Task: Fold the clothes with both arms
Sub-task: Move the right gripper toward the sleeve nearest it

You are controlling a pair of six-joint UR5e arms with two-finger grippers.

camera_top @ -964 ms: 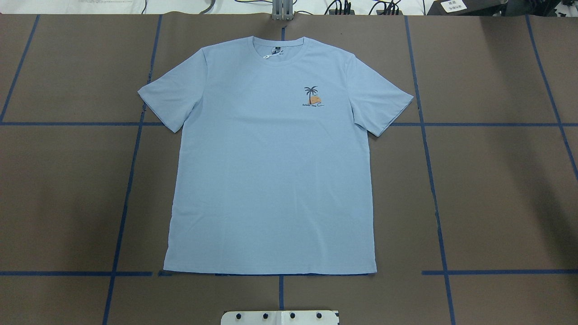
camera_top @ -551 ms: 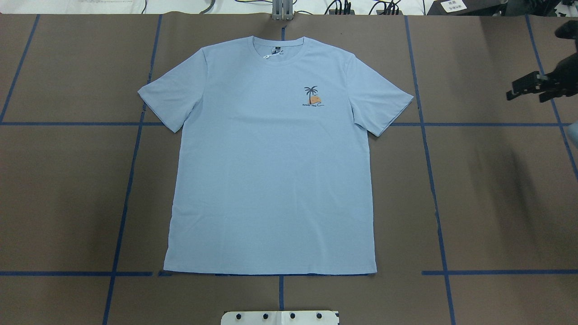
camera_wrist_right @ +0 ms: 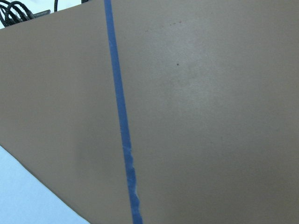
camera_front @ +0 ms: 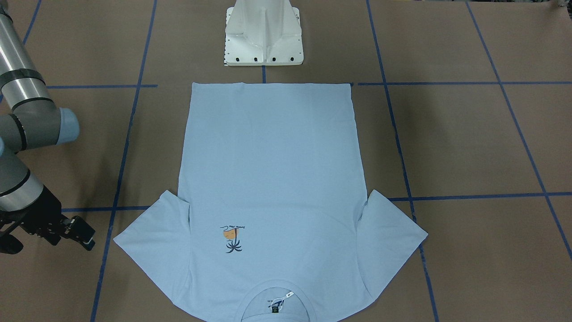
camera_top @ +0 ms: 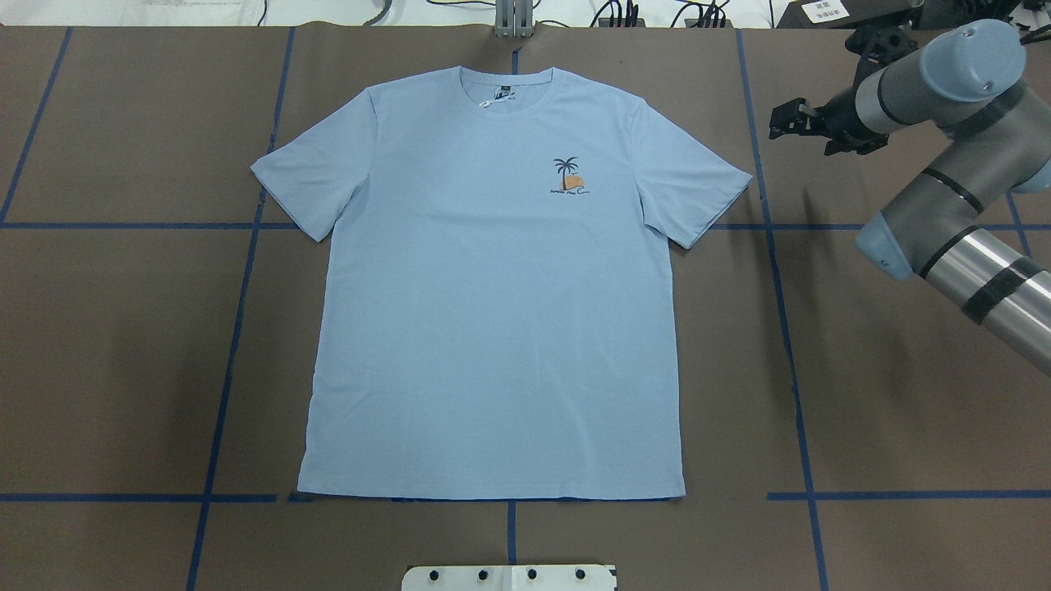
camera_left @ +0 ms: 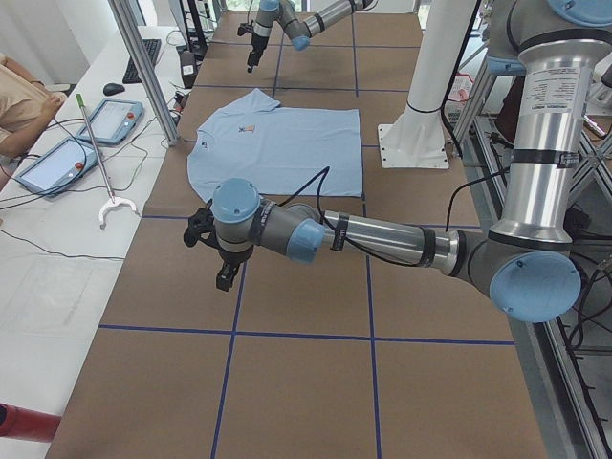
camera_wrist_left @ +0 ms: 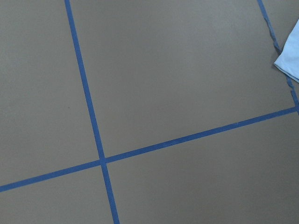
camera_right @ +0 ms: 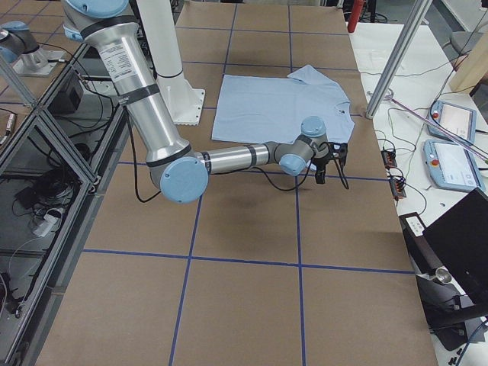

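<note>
While T-shirt [camera_top: 493, 312] lies flat, right pincer [camera_top: 787, 121] nearby

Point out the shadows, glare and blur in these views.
Overhead: soft shadow on the table right of the shirt, and glare on the right arm where it is bare metal. Front-facing: faint shadow beside that arm. Left wrist: even light, tape lines sharp. Right wrist: pale sheen on the table.

Bright, even light falls from above, and the matte brown table [camera_top: 903, 410] shows no glare. The right arm [camera_top: 952, 185] casts a soft, blurred shadow just right of the shirt [camera_top: 493, 328], and its metal tube carries a pale sheen. Both wrist views look slightly soft, the right one dimmer along its left side.
</note>
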